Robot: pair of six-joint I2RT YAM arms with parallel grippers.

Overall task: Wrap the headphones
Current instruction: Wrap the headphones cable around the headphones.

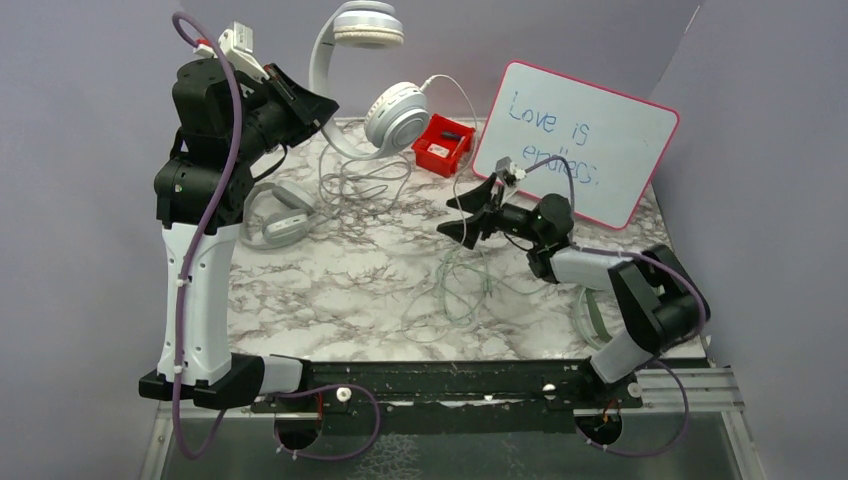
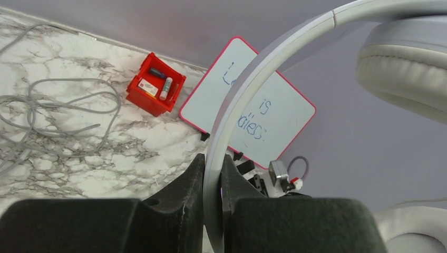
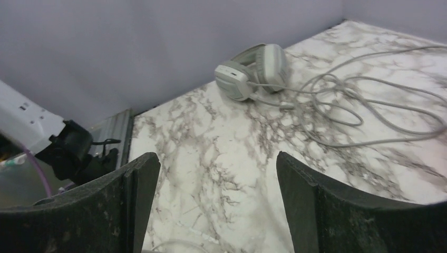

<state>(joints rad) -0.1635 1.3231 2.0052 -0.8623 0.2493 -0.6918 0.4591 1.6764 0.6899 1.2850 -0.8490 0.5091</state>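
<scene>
Left claw [image 1: 322,104] [image 2: 212,174]: clenched on the curved headband of the white over-ear padded headphones [image 1: 396,116] [image 2: 253,79], held in the air at 11 o'clock above the marble-patterned worktop [image 1: 330,300].
Right claw [image 1: 463,215] [image 3: 216,184]: spread wide, grasping nothing, over thin pale mint cable loops [image 1: 452,298]; it is probably not touching them.
Grey-green headset [image 1: 285,218] [image 3: 252,71]: lying at 9 o'clock.
</scene>
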